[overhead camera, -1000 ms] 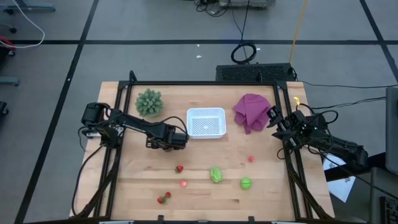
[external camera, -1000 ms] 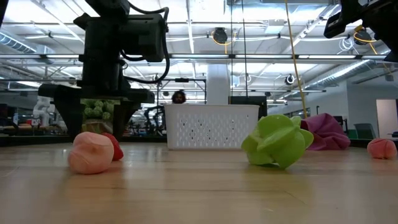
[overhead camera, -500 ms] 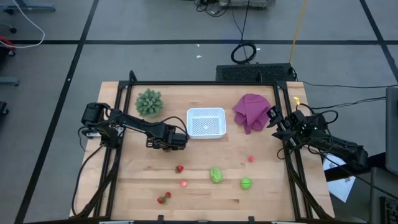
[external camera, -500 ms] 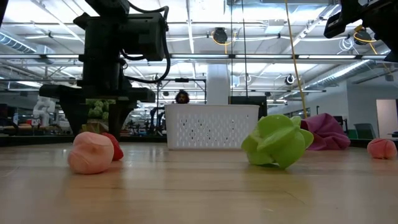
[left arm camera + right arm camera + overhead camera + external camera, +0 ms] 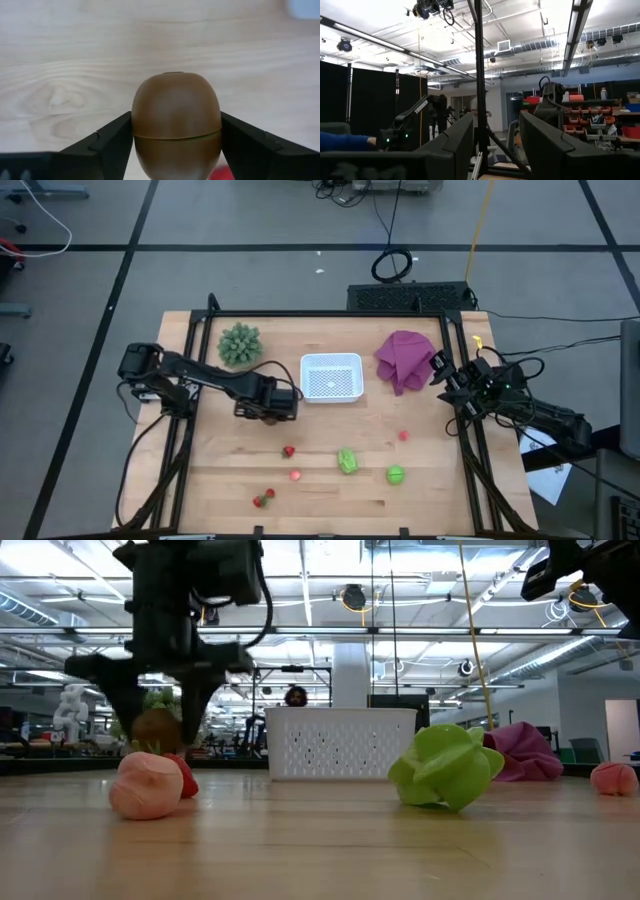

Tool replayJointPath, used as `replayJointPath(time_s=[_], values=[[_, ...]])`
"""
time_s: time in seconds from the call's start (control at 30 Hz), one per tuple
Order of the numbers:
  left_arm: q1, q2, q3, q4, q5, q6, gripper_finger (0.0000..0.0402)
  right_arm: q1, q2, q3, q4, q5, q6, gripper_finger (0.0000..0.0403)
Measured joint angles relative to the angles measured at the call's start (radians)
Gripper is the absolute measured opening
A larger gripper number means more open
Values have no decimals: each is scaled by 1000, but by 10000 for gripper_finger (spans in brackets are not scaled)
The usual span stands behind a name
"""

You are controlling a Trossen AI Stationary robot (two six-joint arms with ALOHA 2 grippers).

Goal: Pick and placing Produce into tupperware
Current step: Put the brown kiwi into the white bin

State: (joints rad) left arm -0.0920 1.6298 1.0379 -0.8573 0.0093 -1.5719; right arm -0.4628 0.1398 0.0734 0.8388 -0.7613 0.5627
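My left gripper (image 5: 268, 408) (image 5: 155, 735) hangs fingers down over the table's left middle, shut on a brown oval piece of produce (image 5: 176, 120) (image 5: 155, 730). The white perforated tupperware (image 5: 331, 377) (image 5: 340, 743) stands just to its right. Loose on the near half of the table lie two green pieces (image 5: 347, 461) (image 5: 396, 475), red and pink bits (image 5: 288, 451) (image 5: 295, 475) (image 5: 403, 436) and a red-green one (image 5: 264, 499). My right gripper (image 5: 440, 370) (image 5: 495, 125) waits raised at the right edge, open, holding nothing. My left gripper pinches the brown oval between its two fingers (image 5: 107, 142), one on each long side (image 5: 137, 127) about the middle seam. The fingers come from above, pointing down. The oval hangs clear of the table (image 5: 155, 730), above the pink and red bits.
A spiky grey-green plant (image 5: 240, 344) stands at the far left and a crumpled purple cloth (image 5: 403, 358) at the far right. In the low view a pink bit (image 5: 147, 784) and a green piece (image 5: 445, 765) lie nearest the front edge.
My left gripper has closed on the brown oval and gone up with it. The oval, which was down on the table, now hangs clear of it between the fingers.
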Motion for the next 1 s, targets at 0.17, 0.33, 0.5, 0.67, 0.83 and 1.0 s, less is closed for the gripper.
replayJointPath(time_s=[0.17, 0.33, 0.5, 0.67, 0.83, 1.0], values=[[-9, -50, 56, 0, -7, 30, 271, 0, 0, 0, -5, 0, -1, 151], [-9, -61, 157, -4, -42, 107, 271, 0, 0, 0, -1, 0, -3, 151], [11, -61, 286, -5, -129, 264, 271, 0, 0, 0, -4, 0, -6, 151], [52, -60, 385, 15, -273, 433, 271, 0, 0, 0, -4, 0, -2, 151], [130, -24, 406, 155, -282, 615, 271, 0, 0, 0, -4, 1, -2, 151], [220, 41, 406, 273, -202, 718, 271, 0, 2, 0, -9, 3, -2, 151]])
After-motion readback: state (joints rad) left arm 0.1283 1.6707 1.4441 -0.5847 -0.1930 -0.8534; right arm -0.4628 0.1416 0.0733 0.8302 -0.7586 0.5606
